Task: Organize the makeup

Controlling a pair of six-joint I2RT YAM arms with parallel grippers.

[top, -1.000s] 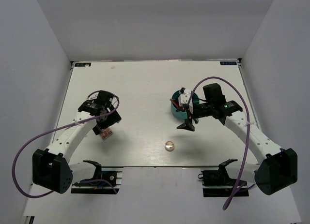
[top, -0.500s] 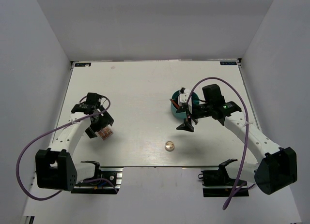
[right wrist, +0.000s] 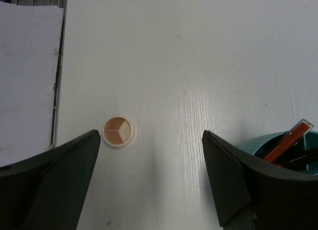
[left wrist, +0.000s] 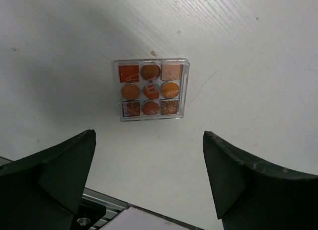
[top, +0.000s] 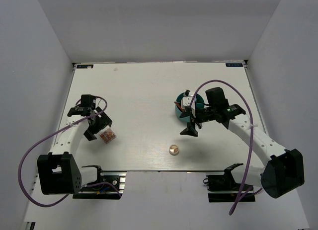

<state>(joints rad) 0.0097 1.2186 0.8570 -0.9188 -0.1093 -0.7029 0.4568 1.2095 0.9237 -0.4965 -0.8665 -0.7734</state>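
The teal cup point(top: 180, 113) stands on the white desk point(top: 149, 86), and everything else is placed from it. In the top view the round compact point(top: 174, 150) lies nearer the arm bases than the cup, slightly to its left and apart from it. The square palette point(top: 107, 136) lies far to the cup's left, also on the near side. The right tool point(top: 191, 125) hangs just beside the cup's near rim, jaws spread wide and holding nothing. The left tool point(top: 99, 126) hovers over the palette, well away from the cup, likewise wide open and empty.

The right wrist view adds what the top view blurs. The compact point(right wrist: 119, 131) has a tan inside split into three wedges, and a red stick point(right wrist: 289, 137) leans out over the rim of the teal cup point(right wrist: 258, 143).

The left wrist view shows the palette point(left wrist: 151, 89) as a clear case with a three-by-three grid of orange and brown pans. It lies flat ahead of the tool's fingers point(left wrist: 59, 165), untouched.

Only the top view shows a white item point(top: 188, 100) standing in the cup.
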